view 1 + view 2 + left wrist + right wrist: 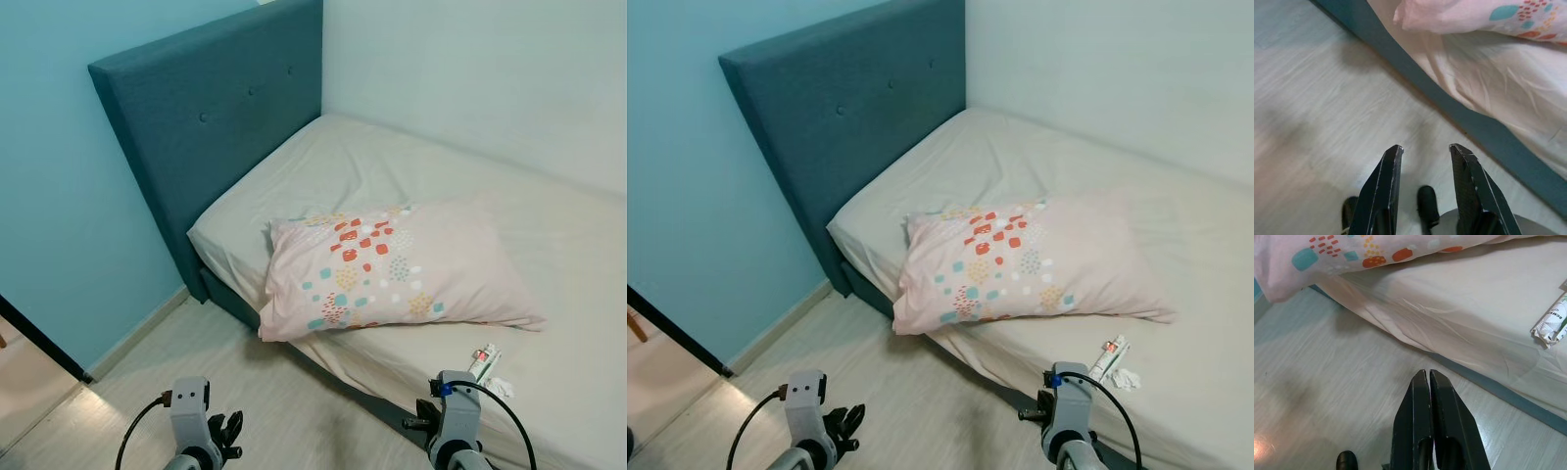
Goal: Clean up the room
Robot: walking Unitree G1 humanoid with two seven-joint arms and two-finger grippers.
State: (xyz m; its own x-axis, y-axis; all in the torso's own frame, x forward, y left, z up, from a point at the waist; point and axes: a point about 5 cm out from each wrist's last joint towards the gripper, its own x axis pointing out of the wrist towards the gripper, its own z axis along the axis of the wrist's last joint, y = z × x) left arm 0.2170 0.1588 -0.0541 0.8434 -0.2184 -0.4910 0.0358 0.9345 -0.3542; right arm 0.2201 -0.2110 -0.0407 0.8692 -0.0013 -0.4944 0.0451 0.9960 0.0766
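A pink pillow [392, 269] with coloured patches lies askew on the bed [549, 225], its corner hanging over the near edge. A small white tube [484, 360] and a crumpled white scrap [1126, 378] rest on the sheet near the bed's front edge; the white tube [1551, 323] also shows in the right wrist view. My left gripper [1425, 152] hangs high over the floor, open with nothing between its fingers. My right gripper [1429, 377] is shut and empty, over the floor beside the bed's edge.
The bed has a dark teal headboard [216, 117] and base, set in a corner between a blue wall [59, 196] and a white wall [490, 69]. Pale wood floor [196, 352] runs along the bed's left side. A dark door edge [39, 338] stands at the far left.
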